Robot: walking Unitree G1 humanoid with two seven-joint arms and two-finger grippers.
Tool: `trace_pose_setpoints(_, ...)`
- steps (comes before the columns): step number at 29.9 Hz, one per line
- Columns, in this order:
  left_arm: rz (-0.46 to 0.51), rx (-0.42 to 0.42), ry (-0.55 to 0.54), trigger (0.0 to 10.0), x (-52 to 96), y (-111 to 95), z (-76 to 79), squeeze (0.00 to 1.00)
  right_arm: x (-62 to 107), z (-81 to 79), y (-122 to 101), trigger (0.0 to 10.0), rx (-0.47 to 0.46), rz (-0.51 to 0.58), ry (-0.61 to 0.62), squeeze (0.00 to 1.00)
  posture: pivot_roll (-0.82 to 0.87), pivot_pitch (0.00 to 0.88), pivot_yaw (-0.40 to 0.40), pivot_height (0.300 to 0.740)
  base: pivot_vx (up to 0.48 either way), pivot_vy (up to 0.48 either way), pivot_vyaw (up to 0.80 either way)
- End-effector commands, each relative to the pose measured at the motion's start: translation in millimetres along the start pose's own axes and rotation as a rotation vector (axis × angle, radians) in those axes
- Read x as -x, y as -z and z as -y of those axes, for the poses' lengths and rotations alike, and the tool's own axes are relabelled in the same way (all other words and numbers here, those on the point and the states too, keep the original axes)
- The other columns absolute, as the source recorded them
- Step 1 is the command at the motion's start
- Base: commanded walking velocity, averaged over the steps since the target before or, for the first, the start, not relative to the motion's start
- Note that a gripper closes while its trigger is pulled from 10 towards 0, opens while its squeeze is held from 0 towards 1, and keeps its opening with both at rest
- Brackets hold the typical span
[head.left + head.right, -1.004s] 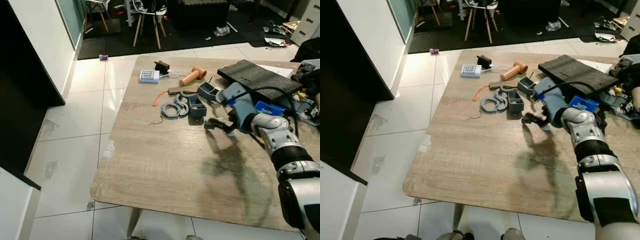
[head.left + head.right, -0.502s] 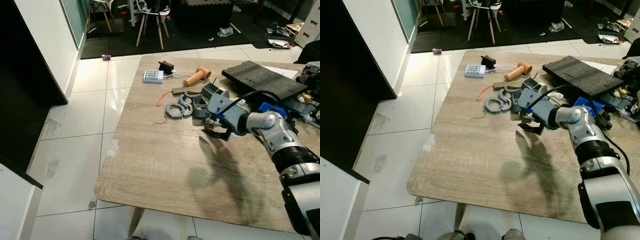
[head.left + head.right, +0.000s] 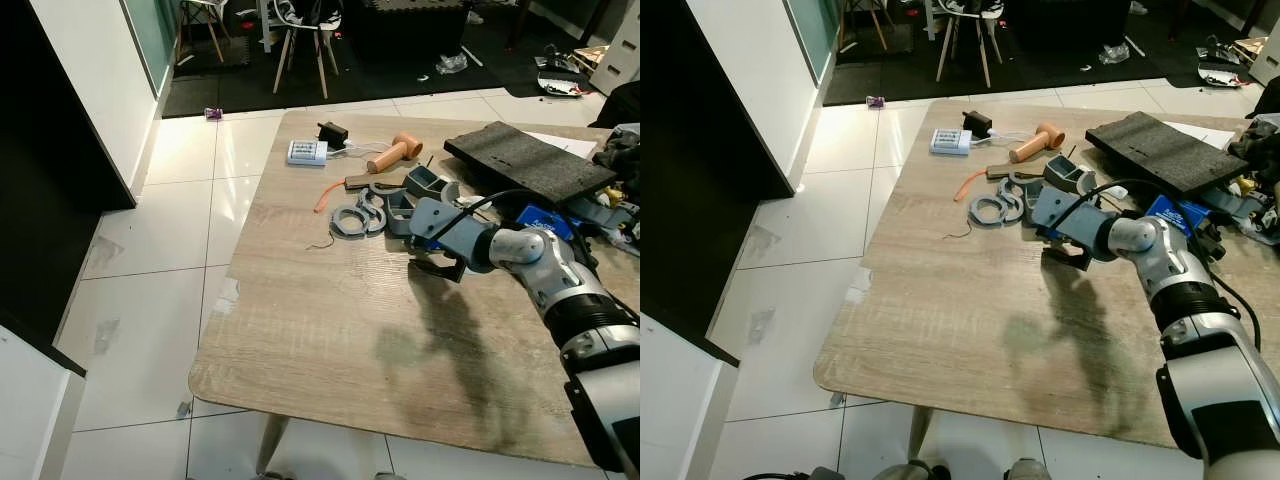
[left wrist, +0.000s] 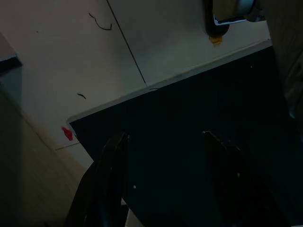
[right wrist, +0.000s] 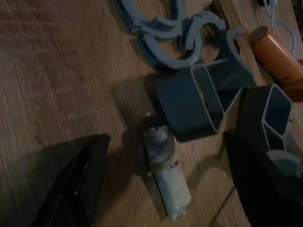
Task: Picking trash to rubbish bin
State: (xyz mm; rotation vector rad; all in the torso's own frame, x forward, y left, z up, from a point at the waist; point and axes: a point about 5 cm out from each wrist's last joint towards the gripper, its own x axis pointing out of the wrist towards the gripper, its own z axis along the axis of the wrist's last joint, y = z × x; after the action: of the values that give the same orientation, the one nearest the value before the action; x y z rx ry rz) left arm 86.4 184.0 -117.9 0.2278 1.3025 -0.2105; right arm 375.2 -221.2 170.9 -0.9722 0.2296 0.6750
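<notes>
A small rolled scrap of grey-white paper (image 5: 165, 177) lies on the wooden table (image 3: 320, 320), close beside a grey plastic box part (image 5: 189, 101). My right gripper (image 3: 437, 266) hangs low over the table just in front of the grey parts. It is open, and in the right wrist view its black fingers (image 5: 78, 184) stand on either side of the scrap without touching it. In the dark left wrist view my left gripper (image 4: 165, 142) is open with nothing between its fingers, above pale floor tiles and a black area.
Grey curved plastic parts (image 3: 352, 217), an orange strip (image 3: 322, 196), a wooden mallet (image 3: 388, 152) and a white charger box (image 3: 306, 152) lie at the table's far side. A black foam slab (image 3: 525, 158) and clutter sit at the right. Chairs (image 3: 300, 40) stand beyond.
My right gripper has swung left toward the grey parts and sunk closer to the table. The head camera shifted a little early on.
</notes>
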Motion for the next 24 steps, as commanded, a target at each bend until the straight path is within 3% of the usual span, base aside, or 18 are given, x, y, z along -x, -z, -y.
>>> trace_pose_setpoints(1,0.023,0.005,0.025,10.0,-0.7,-4,5.8,0.00,-2.5,-0.1,-2,10.0,0.019,-0.001,0.002,0.00,-0.08,0.092,0.012,0.740,0.000,0.000,0.00)
trace_pose_setpoints(15,0.000,0.003,0.028,10.0,-0.4,4,8.9,0.00,-7.6,9.5,-7,10.0,0.064,-0.022,0.123,0.00,-0.07,0.112,0.015,0.740,0.000,0.000,0.00)
trace_pose_setpoints(21,-0.008,-0.001,0.028,10.0,0.0,9,11.7,0.00,-12.6,5.5,-8,10.0,0.049,-0.023,0.120,0.00,-0.07,0.117,0.018,0.740,0.000,0.000,0.00)
trace_pose_setpoints(22,-0.008,-0.001,0.029,10.0,0.0,10,11.9,0.00,-13.3,3.7,-8,9.5,0.049,-0.024,0.111,0.00,-0.07,0.119,0.018,0.740,0.000,0.000,0.00)
trace_pose_setpoints(23,-0.008,-0.003,0.028,10.0,0.0,10,12.0,0.00,-14.0,1.7,-7,2.8,0.046,-0.024,0.102,0.00,-0.07,0.119,0.018,0.740,0.000,0.000,0.00)
trace_pose_setpoints(24,-0.008,-0.004,0.028,10.0,0.1,10,12.0,0.00,-14.4,0.4,-7,2.8,0.044,-0.024,0.097,0.00,-0.07,0.119,0.018,0.740,0.000,0.000,0.00)
